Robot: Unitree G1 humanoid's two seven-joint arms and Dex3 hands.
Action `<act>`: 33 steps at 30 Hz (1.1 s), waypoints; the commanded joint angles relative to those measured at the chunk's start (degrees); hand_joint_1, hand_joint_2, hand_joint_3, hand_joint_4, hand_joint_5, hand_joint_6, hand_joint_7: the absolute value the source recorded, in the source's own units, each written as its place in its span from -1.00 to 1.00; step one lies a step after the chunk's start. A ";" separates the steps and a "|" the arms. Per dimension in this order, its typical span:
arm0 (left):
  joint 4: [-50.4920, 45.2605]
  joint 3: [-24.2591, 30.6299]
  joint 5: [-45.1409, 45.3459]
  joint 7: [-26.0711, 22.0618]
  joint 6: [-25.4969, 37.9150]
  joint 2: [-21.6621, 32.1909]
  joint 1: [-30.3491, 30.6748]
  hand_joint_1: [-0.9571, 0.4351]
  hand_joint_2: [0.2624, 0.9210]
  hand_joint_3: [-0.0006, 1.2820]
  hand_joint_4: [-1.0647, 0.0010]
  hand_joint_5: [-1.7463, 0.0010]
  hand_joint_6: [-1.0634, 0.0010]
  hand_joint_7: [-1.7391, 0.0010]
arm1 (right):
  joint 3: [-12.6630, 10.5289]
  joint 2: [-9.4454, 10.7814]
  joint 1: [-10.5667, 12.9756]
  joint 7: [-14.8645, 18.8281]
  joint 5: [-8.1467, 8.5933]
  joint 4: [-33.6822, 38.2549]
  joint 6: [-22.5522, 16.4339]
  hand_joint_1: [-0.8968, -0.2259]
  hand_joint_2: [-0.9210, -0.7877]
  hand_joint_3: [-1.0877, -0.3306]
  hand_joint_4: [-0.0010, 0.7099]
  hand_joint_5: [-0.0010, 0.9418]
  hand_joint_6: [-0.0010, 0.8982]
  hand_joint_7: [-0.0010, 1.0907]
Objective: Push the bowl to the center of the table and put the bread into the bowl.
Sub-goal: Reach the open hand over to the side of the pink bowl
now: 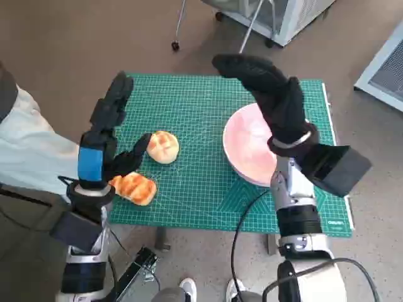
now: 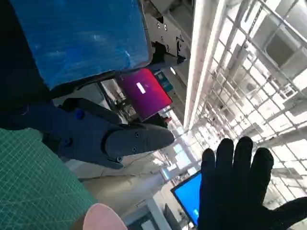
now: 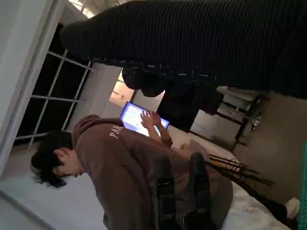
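Observation:
A pink bowl [image 1: 249, 148] sits on the right side of the green cutting mat [image 1: 201, 107]. My gloved right hand [image 1: 271, 94] is raised above the bowl with its fingers stretched out and holds nothing; it also shows as the right hand [image 2: 240, 187] in the left wrist view. Two bread rolls lie on the left: a round pale roll [image 1: 163, 146] and a browner roll [image 1: 134, 187] near the front edge. My left hand [image 1: 110, 135] stands upright just left of the round roll, fingers apart, empty. A sliver of the bowl's rim [image 2: 103, 218] appears in the left wrist view.
The mat covers the small table, with floor all round. A white cabinet on castors [image 1: 277, 16] stands beyond the far edge. A person in a brown hoodie [image 3: 129, 167] sits at a laptop [image 3: 141, 120] in the right wrist view. Shoes [image 1: 189, 288] show near the front.

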 commanded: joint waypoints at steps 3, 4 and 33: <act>2.38 -0.88 -2.70 -3.61 2.17 1.15 -4.66 -0.37 1.00 -0.39 0.46 1.00 0.43 0.92 | -1.58 -1.20 2.20 -1.30 0.07 0.34 0.10 -0.27 -1.00 -0.34 -1.00 -0.23 -1.00 0.13; 2.79 -1.01 -3.10 -4.13 2.42 1.15 -5.28 -0.37 1.00 -0.39 0.46 1.00 0.43 0.92 | -1.83 -1.34 2.29 -1.71 -0.18 0.69 -0.22 -0.26 -1.00 -0.34 -1.00 -0.23 -1.00 0.13; 10.81 -3.25 -4.53 -8.50 1.21 -1.60 -11.89 -0.28 1.00 -0.51 0.54 1.00 0.49 0.90 | -2.34 -3.42 7.90 -11.64 -5.27 -0.42 -2.33 -0.15 -1.00 -0.25 -0.83 -0.42 -1.00 0.17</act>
